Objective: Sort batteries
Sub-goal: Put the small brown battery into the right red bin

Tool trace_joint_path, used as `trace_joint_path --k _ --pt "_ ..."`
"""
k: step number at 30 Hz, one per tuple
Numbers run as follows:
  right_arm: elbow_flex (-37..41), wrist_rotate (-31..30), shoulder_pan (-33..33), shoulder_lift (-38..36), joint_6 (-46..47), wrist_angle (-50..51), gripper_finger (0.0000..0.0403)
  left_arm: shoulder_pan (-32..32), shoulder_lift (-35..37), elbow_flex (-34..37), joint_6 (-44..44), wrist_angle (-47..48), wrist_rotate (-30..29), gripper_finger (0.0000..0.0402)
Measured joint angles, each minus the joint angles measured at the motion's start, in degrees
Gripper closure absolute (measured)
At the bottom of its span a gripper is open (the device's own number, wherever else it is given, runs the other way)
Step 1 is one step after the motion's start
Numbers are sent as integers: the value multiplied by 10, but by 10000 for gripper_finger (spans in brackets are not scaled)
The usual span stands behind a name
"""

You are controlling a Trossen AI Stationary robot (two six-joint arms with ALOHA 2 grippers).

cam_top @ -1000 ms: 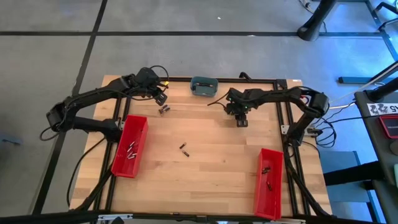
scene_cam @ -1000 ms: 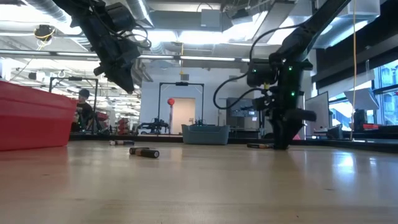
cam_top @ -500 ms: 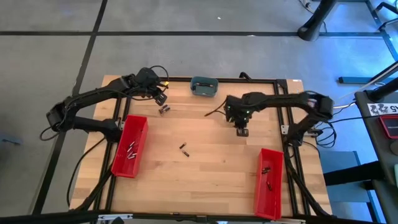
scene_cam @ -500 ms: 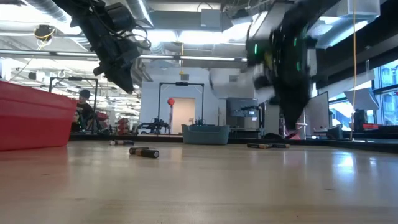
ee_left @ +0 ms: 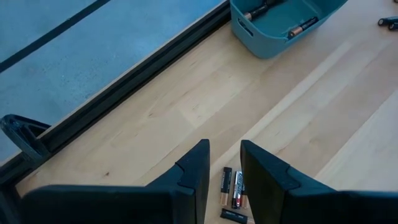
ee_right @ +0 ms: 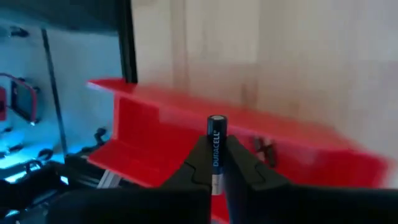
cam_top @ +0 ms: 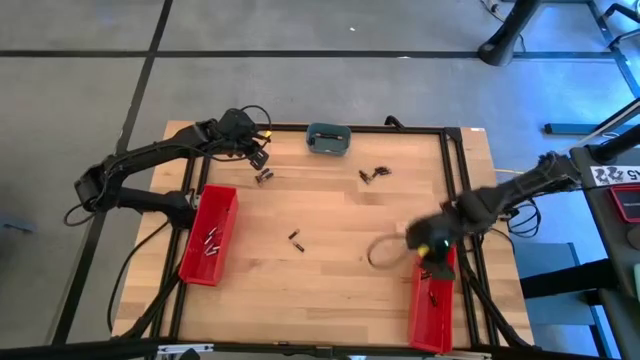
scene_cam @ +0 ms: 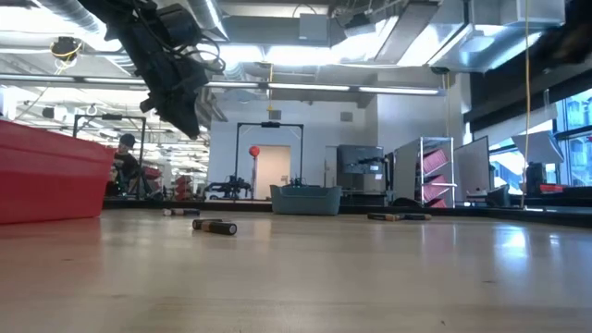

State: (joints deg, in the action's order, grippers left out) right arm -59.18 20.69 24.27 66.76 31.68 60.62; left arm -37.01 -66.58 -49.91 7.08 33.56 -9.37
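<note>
High view: I see my right gripper (cam_top: 432, 250) blurred over the far end of the right red bin (cam_top: 432, 300), at the table's right edge. My left gripper (cam_top: 258, 155) hangs near the far left corner, just above a small cluster of batteries (cam_top: 264, 176) on the wood. A pair of loose batteries (cam_top: 296, 239) lies mid-table, well apart from both grippers, and a further group (cam_top: 374, 174) lies toward the far right. The left red bin (cam_top: 196, 262) holds several cells, and the grey-blue dish (cam_top: 327, 139) sits at the far edge between the arms.

Low view: I note the left arm's gripper (scene_cam: 180, 102) raised clear of the tabletop, with a battery pair (scene_cam: 215, 226) lying on the wood below and in front of it. The dish (scene_cam: 304, 199) stands behind.

Left wrist view: the two dark fingers (ee_left: 193, 174) stand slightly apart, holding nothing. Batteries (ee_left: 232, 190) lie on the table in the gap between them, underneath. The dish (ee_left: 280, 25) beyond contains cells.

Right wrist view: the fingers (ee_right: 202, 163) are pressed together on a single upright Duracell battery (ee_right: 216, 146), its tip standing above them. The red bin (ee_right: 161, 149) lies directly beyond, with two cells visible inside.
</note>
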Motion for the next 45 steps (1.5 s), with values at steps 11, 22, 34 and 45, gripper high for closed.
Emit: trace_joint_path --k 11,22,34,45 --pt "57 -61 218 75 192 -121 392 -1 0 0 -17 -2 0 320" --pt "115 -94 230 160 191 -251 391 -1 0 0 -42 0 0 320" --pt "140 -106 230 187 192 -267 360 0 0 0 -31 0 0 320" --pt "88 -41 228 133 269 -186 218 0 0 0 -23 0 0 320"
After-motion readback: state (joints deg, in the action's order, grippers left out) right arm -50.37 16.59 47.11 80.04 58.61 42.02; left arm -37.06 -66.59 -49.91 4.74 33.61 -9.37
